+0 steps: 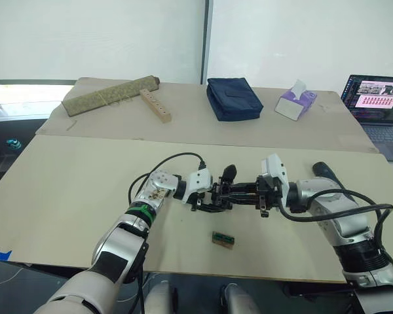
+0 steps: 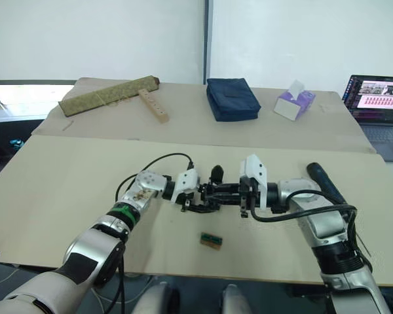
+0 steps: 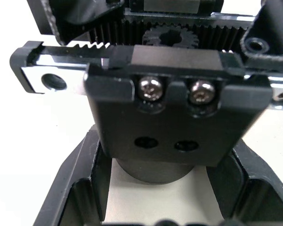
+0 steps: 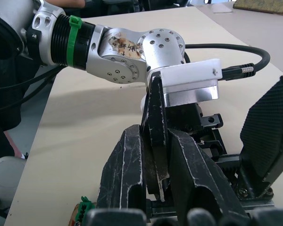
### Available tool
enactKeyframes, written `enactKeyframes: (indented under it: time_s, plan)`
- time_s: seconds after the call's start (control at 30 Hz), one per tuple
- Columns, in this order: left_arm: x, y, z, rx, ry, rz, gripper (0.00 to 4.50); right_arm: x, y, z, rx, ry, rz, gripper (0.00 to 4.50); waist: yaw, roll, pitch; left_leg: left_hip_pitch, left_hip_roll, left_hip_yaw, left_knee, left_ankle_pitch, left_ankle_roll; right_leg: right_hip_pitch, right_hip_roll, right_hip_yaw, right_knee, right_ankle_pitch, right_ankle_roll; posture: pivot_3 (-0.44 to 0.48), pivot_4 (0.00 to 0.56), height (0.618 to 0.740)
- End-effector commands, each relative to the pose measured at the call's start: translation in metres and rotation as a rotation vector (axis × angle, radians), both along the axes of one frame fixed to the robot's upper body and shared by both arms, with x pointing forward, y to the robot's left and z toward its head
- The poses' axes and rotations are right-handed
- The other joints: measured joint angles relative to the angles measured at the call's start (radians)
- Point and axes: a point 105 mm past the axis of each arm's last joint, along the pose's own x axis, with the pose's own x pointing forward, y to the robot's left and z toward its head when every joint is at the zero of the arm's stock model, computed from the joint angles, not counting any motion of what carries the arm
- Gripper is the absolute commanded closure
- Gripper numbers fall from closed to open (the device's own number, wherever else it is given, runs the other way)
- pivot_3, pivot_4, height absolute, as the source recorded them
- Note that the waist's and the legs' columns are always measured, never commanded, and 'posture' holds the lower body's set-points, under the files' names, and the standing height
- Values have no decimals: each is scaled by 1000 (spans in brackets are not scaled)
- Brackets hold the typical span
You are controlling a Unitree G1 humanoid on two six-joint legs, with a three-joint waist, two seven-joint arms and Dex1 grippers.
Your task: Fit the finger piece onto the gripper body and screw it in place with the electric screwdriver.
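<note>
My right gripper (image 4: pixel 155 188) is pinched narrow on the finger piece (image 4: pixel 154 122), whose pointed tip stands up between my pads. The gripper body (image 3: pixel 174 108) sits at my left gripper (image 1: pixel 213 196), mid-table; whether that pincer truly clamps it I cannot tell. To do this well I should, I judge, square the wedge to the body's slide block, where two open holes sit under two seated screws. I should press it flush before loosening my pinch, since a tilted piece would probably cross the screw. The electric screwdriver (image 1: pixel 325 174) lies at 3 o'clock of the body, beyond my right forearm. A small green-and-brown block (image 1: pixel 223 239) lies at 6 o'clock, apart.
</note>
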Motion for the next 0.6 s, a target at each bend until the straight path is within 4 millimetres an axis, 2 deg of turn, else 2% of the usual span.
enactKeyframes:
  time_s: [0.03, 0.23, 0.37, 0.6]
  plan:
    - [4, -4, 15, -48, -29, -3, 2228, -1, -18, -63, -234, 261, -76, 4167, -1, 0, -1, 0, 0, 0, 0, 0, 0, 0, 0, 0, 0, 0, 0, 0, 150, 738]
    - [4, -4, 15, -43, -23, -2, 2228, 4, -30, -75, -402, 269, -101, 4167, -1, -1, -12, 1, 0, 0, 0, 0, 0, 0, 0, 0, 0, 0, 0, 0, 150, 738]
    - [5, -6, 14, -43, -16, 4, 2228, -1, -31, -79, -376, 277, -127, 4167, -1, -1, -19, 1, 0, 0, 0, 0, 0, 1, 0, 0, 0, 0, 0, 0, 150, 738]
    - [6, -7, 16, -49, -8, 12, 2228, 2, -34, -84, -377, 198, -206, 4167, -1, -3, -25, 2, 0, 0, -1, -1, 1, 2, 0, 0, -1, -1, -1, 0, 150, 738]
